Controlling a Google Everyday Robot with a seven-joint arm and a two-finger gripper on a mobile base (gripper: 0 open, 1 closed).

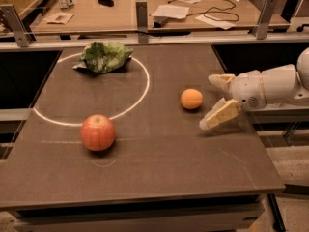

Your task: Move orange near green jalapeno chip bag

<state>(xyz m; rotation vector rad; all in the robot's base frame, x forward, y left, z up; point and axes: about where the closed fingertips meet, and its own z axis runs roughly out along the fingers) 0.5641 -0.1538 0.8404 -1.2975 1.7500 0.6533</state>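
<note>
Camera view is looking down on a dark surface with a thin white circle drawn on its left half. The orange is sitting on the right half of this surface, outside the circle and well apart from the green jalapeno chip bag. The bag is lying crumpled at the far left, across the far arc of the circle. A red-orange apple is resting near the front left, at the near arc of the circle, well apart from both the orange and the bag.

The white arm is reaching in from the right edge, low over the surface. Its end effector is pointing left towards the orange with its two pale fingers spread wide, one on the far side and one on the near side. It is gripping nothing. The orange is lying just beside the open mouth, to its left, and is touching neither finger. The near finger is angling down towards the surface, close to the orange's right side.

Beyond a metal rail with upright posts, a wooden surface is carrying loose papers and a dark cable.
</note>
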